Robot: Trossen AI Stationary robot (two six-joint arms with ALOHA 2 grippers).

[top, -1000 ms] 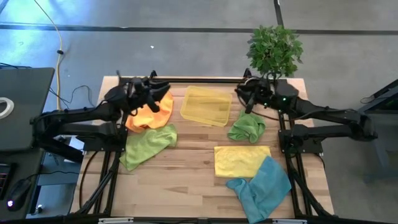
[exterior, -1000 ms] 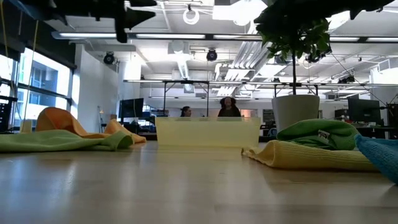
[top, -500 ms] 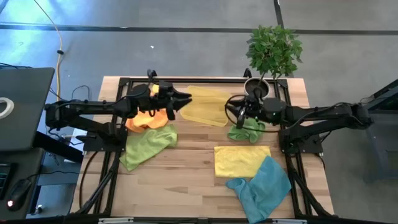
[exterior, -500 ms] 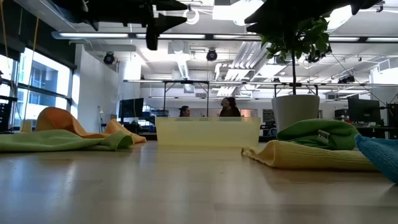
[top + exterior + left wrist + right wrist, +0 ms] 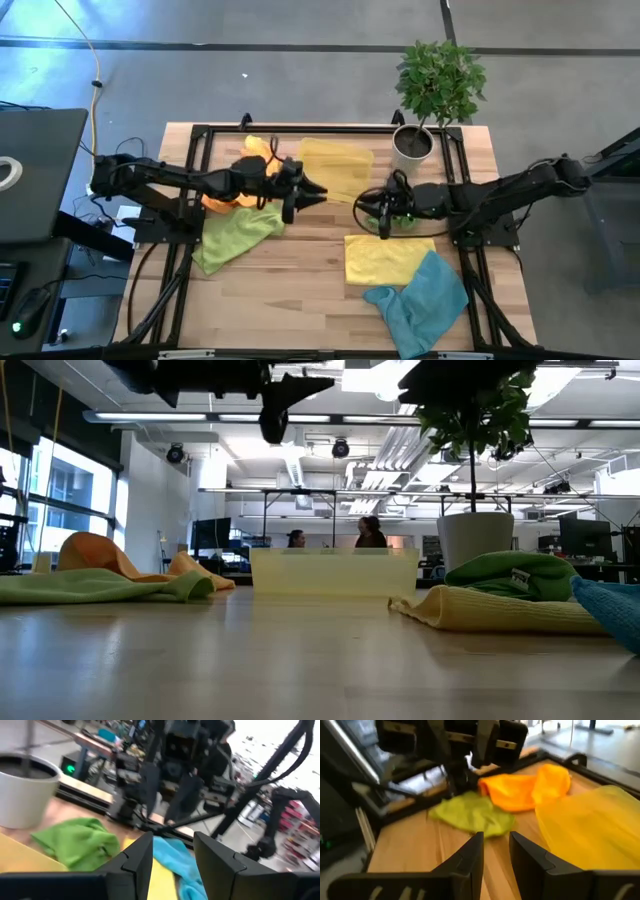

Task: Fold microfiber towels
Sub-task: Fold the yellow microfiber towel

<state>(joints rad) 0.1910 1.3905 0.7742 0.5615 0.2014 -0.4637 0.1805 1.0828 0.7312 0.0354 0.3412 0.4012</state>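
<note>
Left to right across the tabletop (image 5: 300,290). Orange towel (image 5: 225,195) crumpled at the far left, partly under the left arm. Light green towel (image 5: 235,232) spread just in front of it, touching it. Left hand (image 5: 318,191) is reaching toward the middle, over the near-left edge of the yellow tray (image 5: 335,168); fingers (image 5: 137,857) parted with a clear gap, holding nothing. Right hand (image 5: 368,203) points left, just right of the left hand, at the tray's near-right corner; fingers (image 5: 470,860) slightly apart, nothing between them. Second green towel (image 5: 510,575) bunched under the right arm, near the potted plant (image 5: 440,85). Yellow towel (image 5: 388,258) flat at front right. Teal towel (image 5: 420,303) overlaps its near corner.
</note>
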